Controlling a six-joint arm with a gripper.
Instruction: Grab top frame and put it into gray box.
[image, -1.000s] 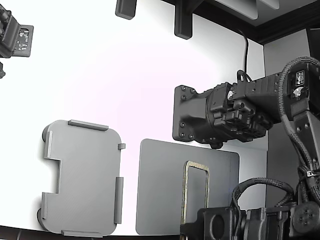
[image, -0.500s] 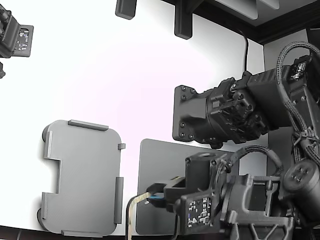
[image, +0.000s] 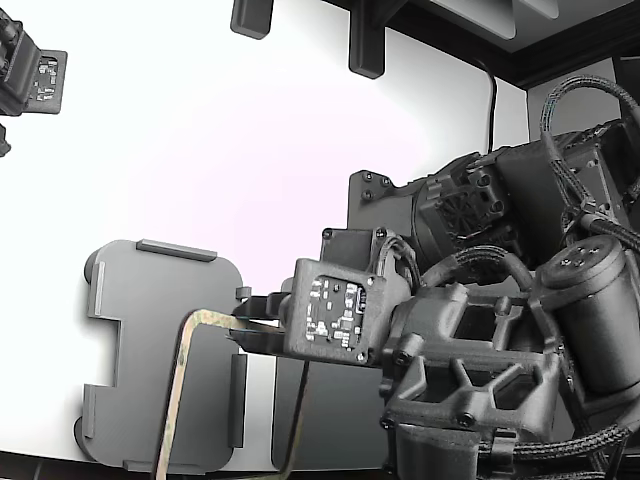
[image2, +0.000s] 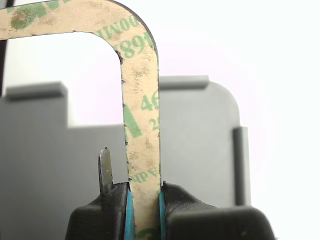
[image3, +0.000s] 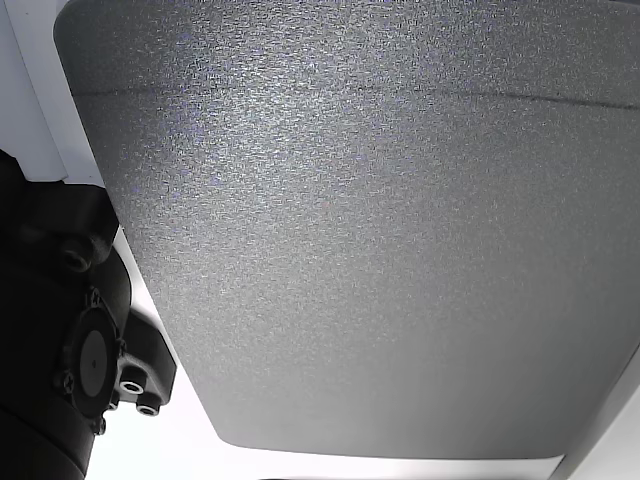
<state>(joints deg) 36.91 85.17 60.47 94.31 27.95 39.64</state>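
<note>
Gripper (image2: 145, 200) clamped on top frame (image2: 142, 125), hanging over gray box (image: 150, 340). Thin edge-grip: frame could swing, snag box's tabs.

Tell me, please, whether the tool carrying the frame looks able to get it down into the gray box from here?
Probably yes. The tool grips the frame already over the gray box, whose floor shows bare, with nothing between them.
</note>
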